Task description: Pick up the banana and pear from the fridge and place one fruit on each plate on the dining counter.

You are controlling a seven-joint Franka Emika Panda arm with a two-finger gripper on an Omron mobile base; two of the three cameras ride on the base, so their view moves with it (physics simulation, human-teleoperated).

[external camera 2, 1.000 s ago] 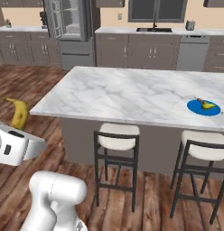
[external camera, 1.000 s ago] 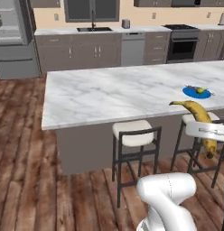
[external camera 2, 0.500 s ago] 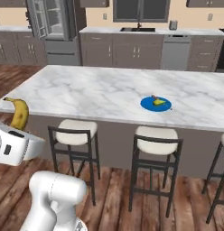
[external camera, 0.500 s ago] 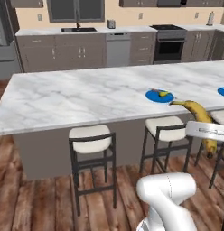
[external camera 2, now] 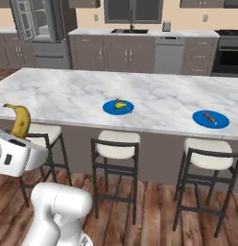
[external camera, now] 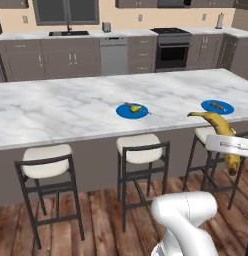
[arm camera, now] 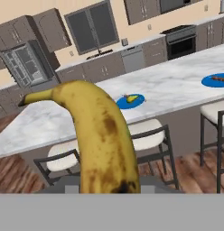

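The gripper (external camera: 231, 150), at the frame's right edge, is clamping the banana (external camera: 222, 134); it could be slipping loose while travelling toward the right-hand plate (external camera: 217, 106).

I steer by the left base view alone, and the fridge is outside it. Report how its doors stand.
Observer: In the right base view the fridge stands at the far left, beyond the dining counter, with both doors open and white shelves showing.
Operator: Now give me the banana as the hand camera has it.
Observer: There the banana rises upright from the bottom middle, brown-speckled, its tip curling toward the fridge side. The claw is shut on it.
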